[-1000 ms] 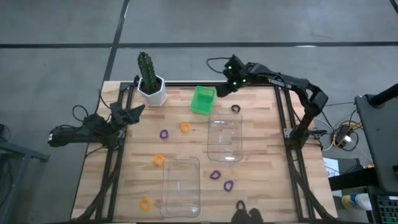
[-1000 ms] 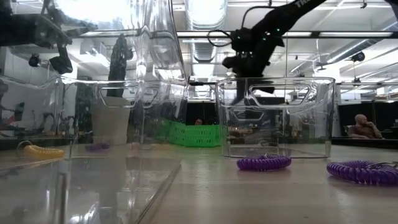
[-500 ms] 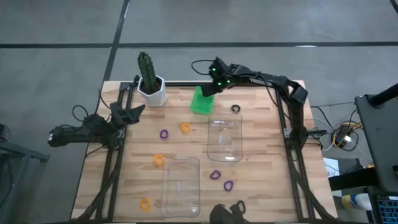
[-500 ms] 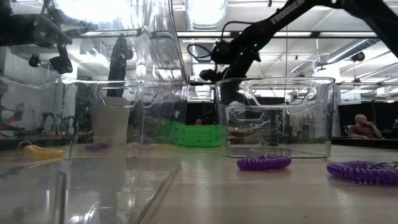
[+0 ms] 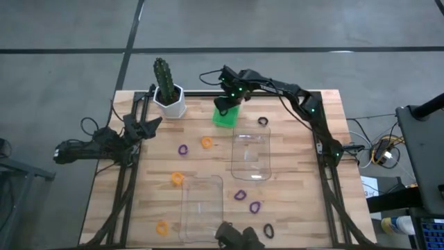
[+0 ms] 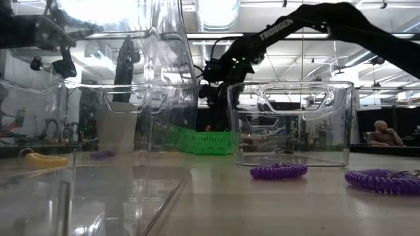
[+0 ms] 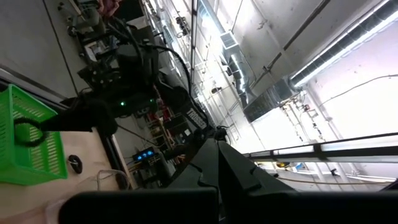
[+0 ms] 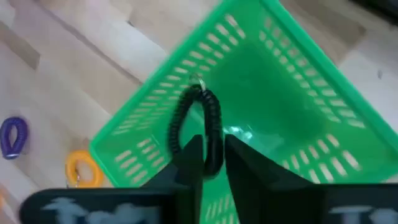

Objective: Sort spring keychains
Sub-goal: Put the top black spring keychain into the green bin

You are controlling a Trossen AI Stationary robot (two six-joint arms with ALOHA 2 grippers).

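My right gripper reaches over the small green bin at the table's far side and is opening to let go of a black spring keychain. Other keychains lie flat on the table: black beside the bin, orange, purple, orange, two purple, orange and black. My left gripper waits, shut, at the table's left edge. My right gripper still has the black keychain between its two fingers at one end of the coil loop. The fingers come slanting down from above. The rest of the loop sticks out past the fingertips over the green bin's opening, off the table.
Two clear plastic trays stand on the table, one right of centre and one near the front. A potted cactus stands at the far left. In the low view a person sits far behind the table.
My right gripper has moved toward the table's left edge along the far side, from beyond the black keychain on the table to a spot over the green bin, and has come lower. It has begun to open and let go of the black keychain.
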